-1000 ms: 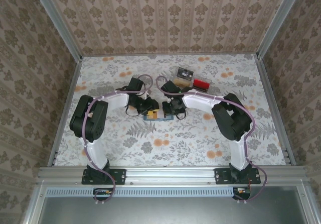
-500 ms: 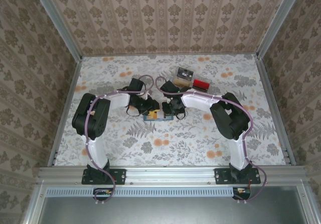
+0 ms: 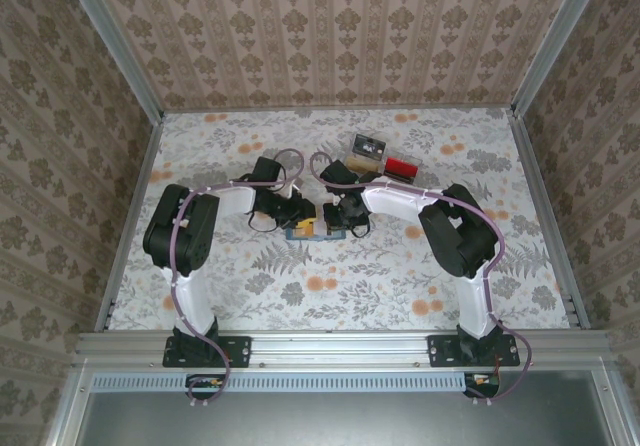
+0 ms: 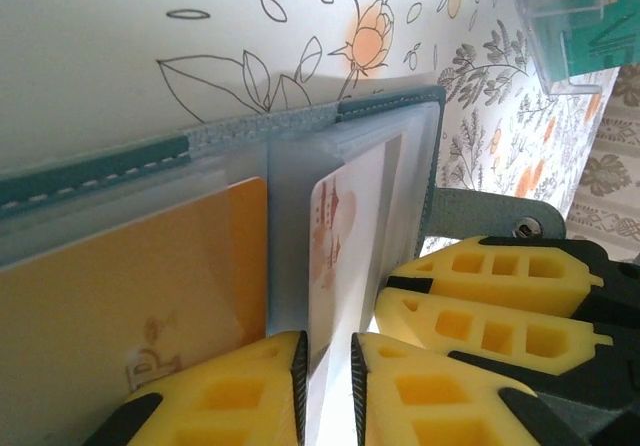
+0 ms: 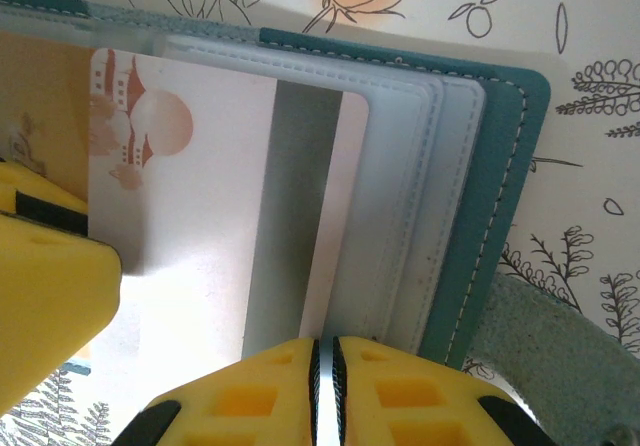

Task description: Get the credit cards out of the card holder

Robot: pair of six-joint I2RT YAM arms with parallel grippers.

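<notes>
Left gripper [image 4: 328,366] sits narrow around the pale card [image 4: 345,226] — can't tell if it's biting yet. Right gripper [image 5: 322,351] pinches the card holder [image 5: 505,166] — pull straight back along the left fingers, slowly.

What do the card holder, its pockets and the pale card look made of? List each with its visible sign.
Card holder: matte teal leather or imitation; pale stitching runs along its edge. Pockets: frosted, translucent soft plastic, stitched, layered leaves showing through. Pale card: probably smooth plastic, thin and flat, with printed art and a grey stripe.
</notes>
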